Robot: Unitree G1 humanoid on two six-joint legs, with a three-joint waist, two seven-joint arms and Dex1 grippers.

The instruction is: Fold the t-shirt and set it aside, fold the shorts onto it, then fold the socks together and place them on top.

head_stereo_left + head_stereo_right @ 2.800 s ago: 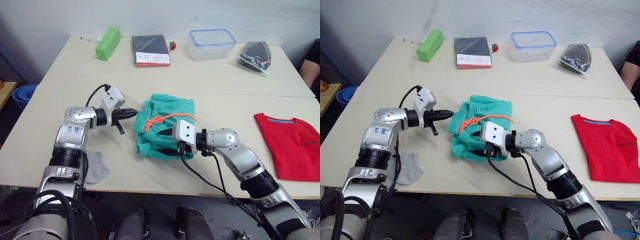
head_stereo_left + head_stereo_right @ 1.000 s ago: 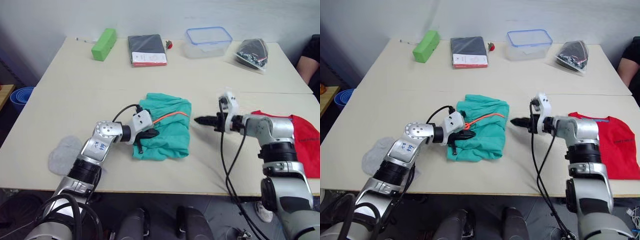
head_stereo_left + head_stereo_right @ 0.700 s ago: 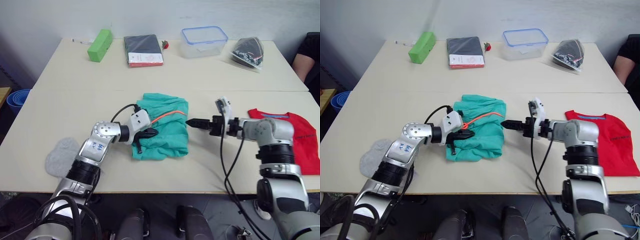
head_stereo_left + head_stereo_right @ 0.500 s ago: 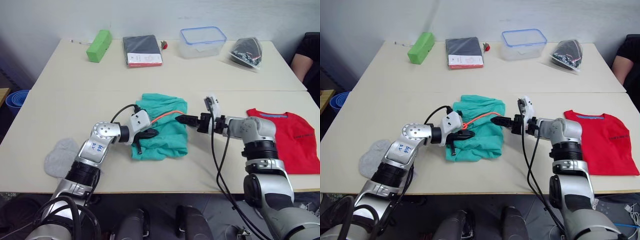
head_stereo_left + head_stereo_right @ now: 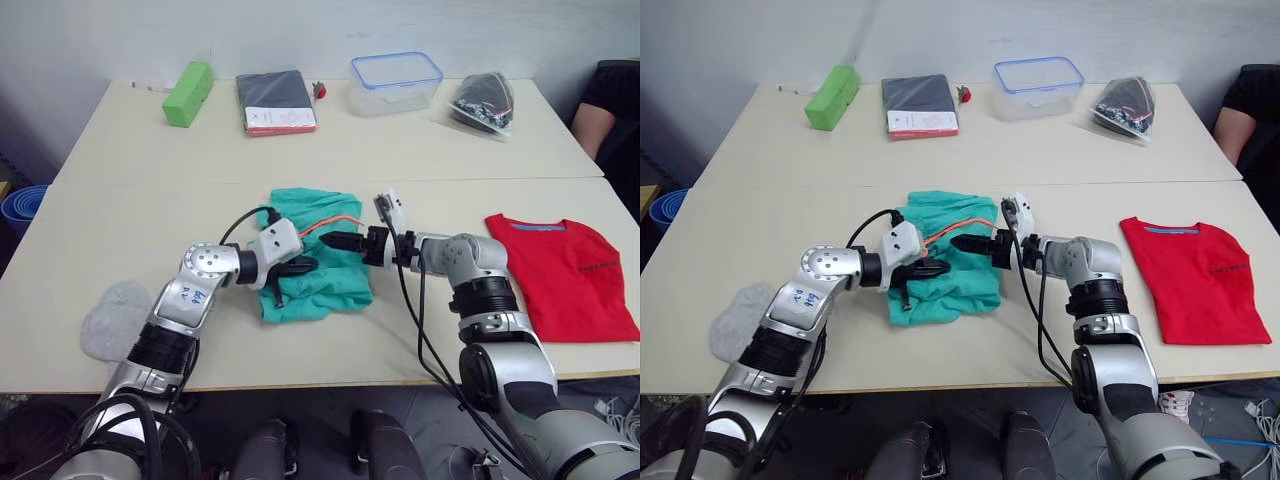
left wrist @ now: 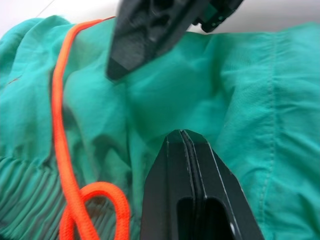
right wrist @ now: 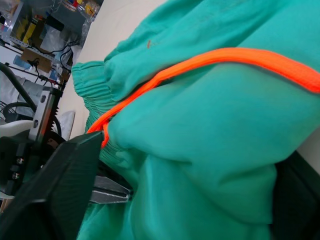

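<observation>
The teal-green shorts (image 5: 318, 262) lie bunched at the table's middle, their orange drawstring (image 5: 322, 224) looping across the top. My left gripper (image 5: 298, 266) is shut, its tip resting on the shorts' left part, close to the drawstring (image 6: 62, 125). My right gripper (image 5: 335, 242) is open over the shorts' right side; the right wrist view shows teal fabric bulging between its spread fingers (image 7: 65, 190). The red t-shirt (image 5: 560, 275) lies flat at the right. A grey sock (image 5: 110, 320) sits near the front left edge.
Along the far edge stand a green block (image 5: 187, 79), a dark book (image 5: 275, 100), a clear lidded container (image 5: 397, 83) and a bag of dark items (image 5: 482, 100). A person sits at the far right (image 5: 605, 100). A blue object (image 5: 20, 205) lies off the table's left.
My right gripper has moved off the shorts and then back left onto their right side. My left gripper has moved from beside the shorts onto them. The camera has shifted slightly.
</observation>
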